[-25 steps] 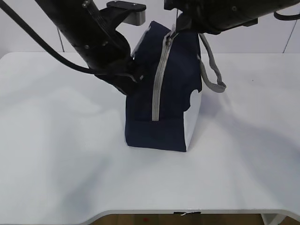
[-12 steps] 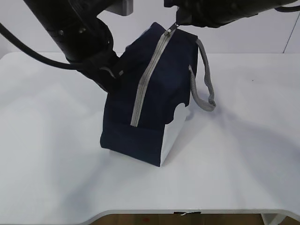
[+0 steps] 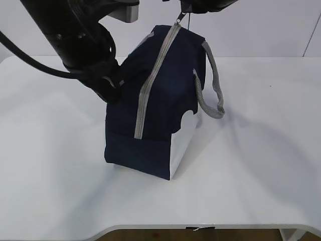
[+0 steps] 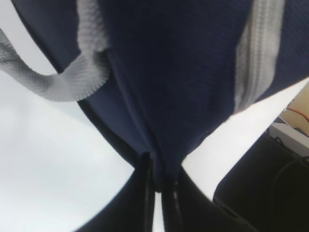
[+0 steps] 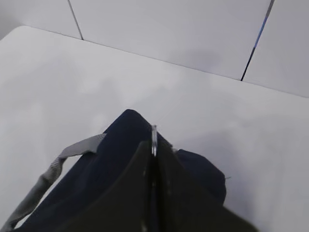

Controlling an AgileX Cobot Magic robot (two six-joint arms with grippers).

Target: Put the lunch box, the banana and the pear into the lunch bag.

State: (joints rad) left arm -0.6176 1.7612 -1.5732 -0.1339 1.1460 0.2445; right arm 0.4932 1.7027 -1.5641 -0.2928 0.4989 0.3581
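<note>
exterior view, left gripper (image 3: 111, 90) clenched on lunch bag (image 3: 155, 115) fabric, right gripper (image 5: 154, 159) pinching ring pull (image 5: 154, 140), white table (image 3: 261, 165)

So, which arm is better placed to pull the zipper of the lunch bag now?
The right. Its gripper is shut on the metal ring pull at the zipper's top end. The left gripper only pinches the lunch bag fabric at the side.

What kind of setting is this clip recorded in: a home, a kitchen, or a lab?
Most likely a lab or test bench, not a home: a bare white table, plain white panelled walls behind it, and only a navy lunch bag on the surface, handled by two black robot arms.
</note>
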